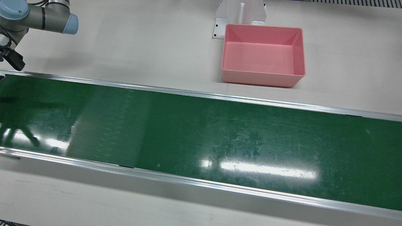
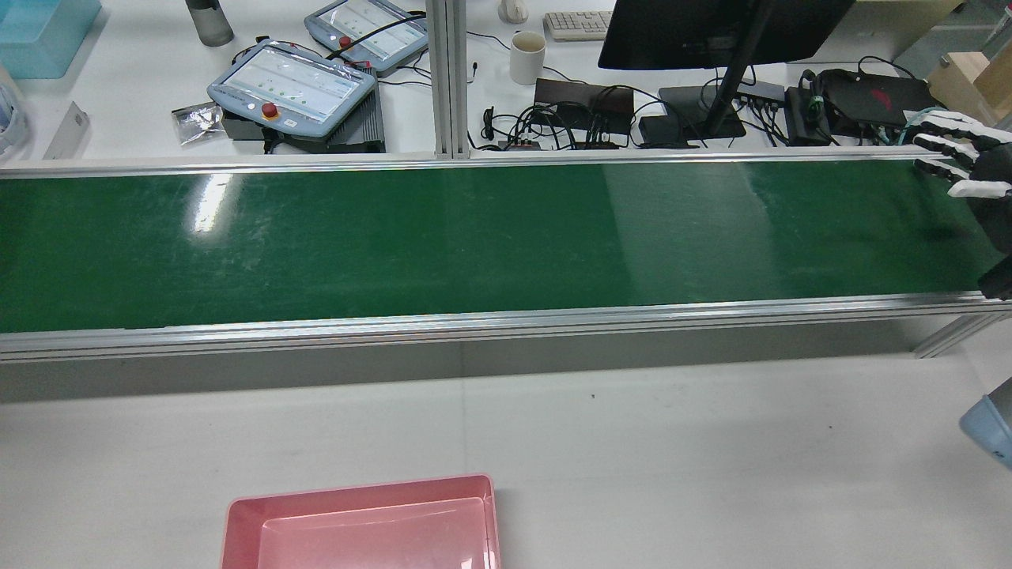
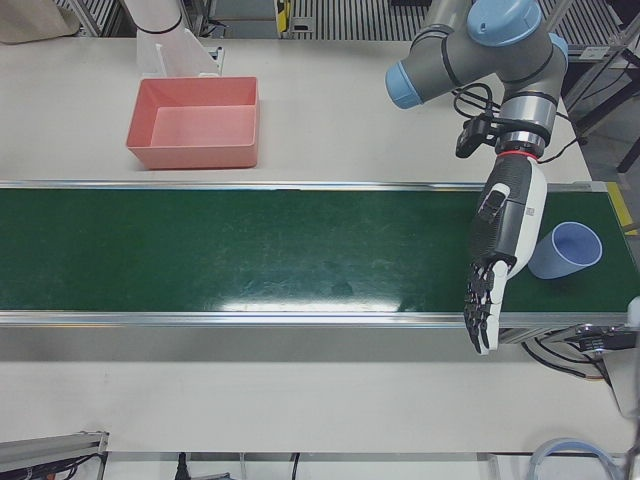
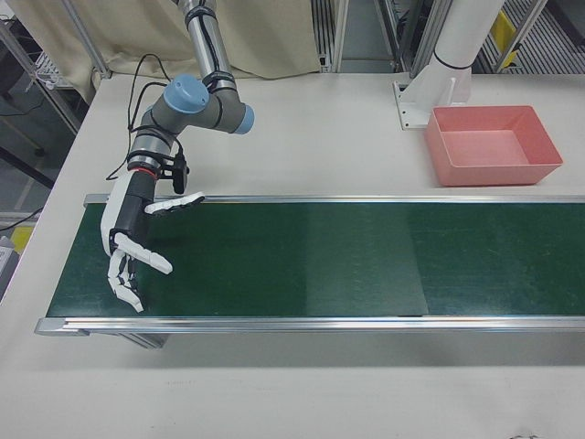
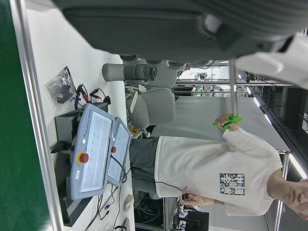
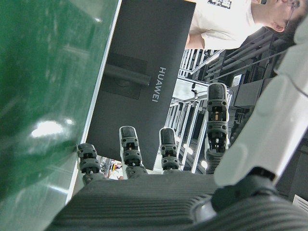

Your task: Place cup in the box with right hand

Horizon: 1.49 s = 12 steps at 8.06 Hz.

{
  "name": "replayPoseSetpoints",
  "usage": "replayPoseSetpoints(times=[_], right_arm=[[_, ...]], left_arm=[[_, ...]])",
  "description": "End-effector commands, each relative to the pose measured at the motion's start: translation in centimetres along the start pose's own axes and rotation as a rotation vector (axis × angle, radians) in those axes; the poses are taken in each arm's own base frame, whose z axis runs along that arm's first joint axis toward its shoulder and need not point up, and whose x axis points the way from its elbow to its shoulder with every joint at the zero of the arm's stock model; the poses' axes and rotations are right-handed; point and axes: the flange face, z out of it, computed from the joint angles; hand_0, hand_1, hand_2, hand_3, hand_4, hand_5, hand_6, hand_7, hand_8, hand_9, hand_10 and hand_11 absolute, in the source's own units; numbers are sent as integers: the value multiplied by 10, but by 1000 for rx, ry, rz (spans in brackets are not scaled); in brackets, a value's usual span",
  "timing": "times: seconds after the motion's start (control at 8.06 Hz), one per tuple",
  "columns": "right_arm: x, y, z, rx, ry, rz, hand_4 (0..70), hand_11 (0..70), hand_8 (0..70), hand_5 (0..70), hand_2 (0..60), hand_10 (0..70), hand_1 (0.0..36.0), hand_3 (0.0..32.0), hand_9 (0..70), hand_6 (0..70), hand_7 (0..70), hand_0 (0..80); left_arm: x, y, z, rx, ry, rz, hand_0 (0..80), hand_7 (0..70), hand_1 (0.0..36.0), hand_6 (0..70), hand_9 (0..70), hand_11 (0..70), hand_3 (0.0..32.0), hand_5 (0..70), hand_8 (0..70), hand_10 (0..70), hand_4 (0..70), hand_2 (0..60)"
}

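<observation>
Your right hand (image 4: pixel 132 240) hangs open and empty over its end of the belt (image 4: pixel 320 261), but the cup (image 3: pixel 565 250), apparently standing upright, lies at the far left end beside the open left hand (image 3: pixel 497 250), so keep your fingers spread and low before carrying it to the pink box (image 4: pixel 494 146).

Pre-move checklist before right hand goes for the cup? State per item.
1. Right hand empty, fingers apart: ok.
2. Cup near right hand: not ok; it sits at the opposite end of the belt, beside the left hand.
3. Cup upright: ok; its open rim faces up.
4. Left hand clear of cup: cannot tell; it is open and holds nothing, but contact is unclear.
5. Box empty: ok.
6. Belt free between cup and right hand: ok.
</observation>
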Motion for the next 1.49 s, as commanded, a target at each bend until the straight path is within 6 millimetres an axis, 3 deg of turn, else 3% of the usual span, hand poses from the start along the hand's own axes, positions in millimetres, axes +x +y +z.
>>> replayPoseSetpoints(times=[0.0, 0.12, 0.25, 0.87, 1.37], right_arm=[[6, 6, 4, -13, 9, 2, 300, 138, 157, 48, 0, 95, 0, 282, 169, 39, 309, 482], [7, 7, 6, -14, 10, 3, 299, 133, 155, 47, 0, 92, 0, 288, 164, 36, 301, 480], [8, 10, 10, -20, 9, 5, 270, 127, 140, 44, 0, 88, 0, 320, 138, 26, 274, 473], [20, 21, 37, -34, 7, 13, 293, 135, 142, 46, 0, 93, 0, 320, 149, 30, 289, 480], [19, 24, 39, -36, 6, 14, 307, 133, 142, 47, 0, 91, 0, 320, 154, 32, 298, 484]], left_arm=[[0, 0, 0, 0, 0, 0, 0, 0, 0, 0, 0, 0, 0, 0, 0, 0, 0, 0], [0, 0, 0, 0, 0, 0, 0, 0, 0, 0, 0, 0, 0, 0, 0, 0, 0, 0], [0, 0, 0, 0, 0, 0, 0, 0, 0, 0, 0, 0, 0, 0, 0, 0, 0, 0], [0, 0, 0, 0, 0, 0, 0, 0, 0, 0, 0, 0, 0, 0, 0, 0, 0, 0], [0, 0, 0, 0, 0, 0, 0, 0, 0, 0, 0, 0, 0, 0, 0, 0, 0, 0]])
